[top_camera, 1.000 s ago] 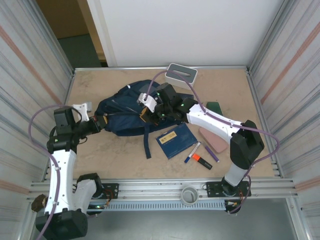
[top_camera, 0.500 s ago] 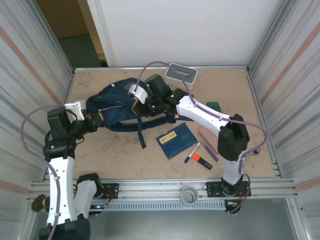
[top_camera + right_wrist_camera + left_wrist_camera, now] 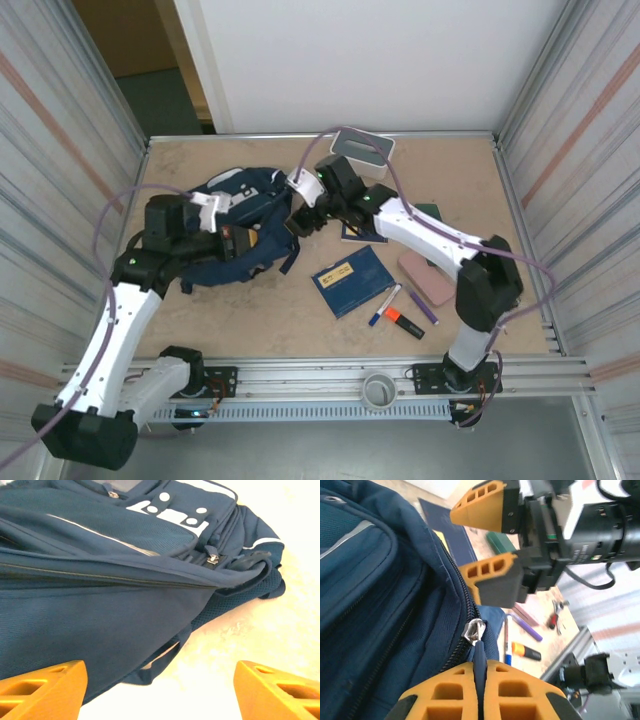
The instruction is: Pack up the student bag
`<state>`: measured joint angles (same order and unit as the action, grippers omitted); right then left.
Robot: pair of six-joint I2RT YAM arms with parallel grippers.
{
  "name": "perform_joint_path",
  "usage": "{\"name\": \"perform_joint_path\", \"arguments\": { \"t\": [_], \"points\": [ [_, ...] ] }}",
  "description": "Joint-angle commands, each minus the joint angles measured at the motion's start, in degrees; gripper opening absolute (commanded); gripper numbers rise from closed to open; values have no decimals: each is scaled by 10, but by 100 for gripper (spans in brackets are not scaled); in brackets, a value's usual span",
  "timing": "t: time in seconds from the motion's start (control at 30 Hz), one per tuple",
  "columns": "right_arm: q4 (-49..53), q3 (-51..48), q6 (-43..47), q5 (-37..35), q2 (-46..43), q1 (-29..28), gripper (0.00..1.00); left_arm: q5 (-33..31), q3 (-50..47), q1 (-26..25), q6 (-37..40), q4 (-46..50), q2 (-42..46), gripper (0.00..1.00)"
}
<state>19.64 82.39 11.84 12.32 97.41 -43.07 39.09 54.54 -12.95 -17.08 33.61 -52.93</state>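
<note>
The bag [image 3: 252, 195] lies on its side on the left half of the bench [image 3: 250, 310], with a dark strap [image 3: 291, 258] trailing toward the middle. The left hand [image 3: 480, 682] is closed on the zip pull [image 3: 478, 655]. The pull's dark cord runs down between the two orange fingers, which are pressed together, and the metal slider [image 3: 473, 630] sits just above them on the zip track. The right hand [image 3: 160, 680] is at the bag's right edge and open, its fingers wide apart and gripping nothing. In its wrist view the bag's navy side panel lies just ahead of the fingertips.

On the bench right of the bag lies a notebook [image 3: 352, 280]. Just beside it are a blue pen [image 3: 383, 305], a purple pen [image 3: 421, 306] and an orange highlighter [image 3: 405, 322]. A pink block [image 3: 428, 280] lies near them, partly under the right arm. A white-grey box [image 3: 362, 148] sits at the far edge, well apart from the bag.
</note>
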Motion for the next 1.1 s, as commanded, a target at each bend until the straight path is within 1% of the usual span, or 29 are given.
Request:
{"name": "perform_joint_path", "arguments": {
  "t": [0.0, 0.07, 0.2, 0.27, 0.33, 0.43, 0.6, 0.63, 0.7, 0.73, 0.83, 0.87, 0.97, 1.07],
  "points": [
    [-39, -33, 40, 47, -73, -7, 81, 13, 39, -22, 31, -48, -3, 0],
    [-33, -40, 41, 80, -82, -10, 86, 13, 38, -31, 34, -49, -11, 0],
    [-20, -42, 10, 150, -82, -14, 88, 7, 32, -38, 33, -57, -20, 0],
    [-34, -63, -18, 173, -89, -16, 88, 5, 30, -40, 33, -58, -23, 0],
    [-72, -91, -61, 184, -98, -16, 88, 5, 26, -41, 33, -62, -24, 0],
    [-87, -95, -113, 201, -82, -21, 85, 5, 20, -44, 31, -69, -25, 0],
    [-103, -103, -146, 192, -55, -39, 78, 6, 13, -45, 27, -80, -29, 0],
    [-110, -106, -151, 184, -52, -44, 74, 6, 11, -46, 28, -81, -30, 0],
    [-115, -106, -162, 169, -45, -52, 62, 6, 7, -46, 25, -85, -33, 0],
    [-113, -106, -167, 156, -42, -55, 54, 6, 5, -46, 23, -89, -34, 0],
    [-113, -114, -190, 111, -41, -56, 23, 2, 3, -46, 20, -94, -37, 0],
    [-114, -120, -200, 90, -44, -55, 15, -1, 3, -46, 21, -93, -38, 0],
    [-121, -145, -247, 24, -62, -44, 0, -11, 3, -44, 25, -84, -38, 0],
    [-157, -196, -322, -21, -98, -21, 0, -5, -3, -28, 23, -79, -31, 0]
  ]
}}
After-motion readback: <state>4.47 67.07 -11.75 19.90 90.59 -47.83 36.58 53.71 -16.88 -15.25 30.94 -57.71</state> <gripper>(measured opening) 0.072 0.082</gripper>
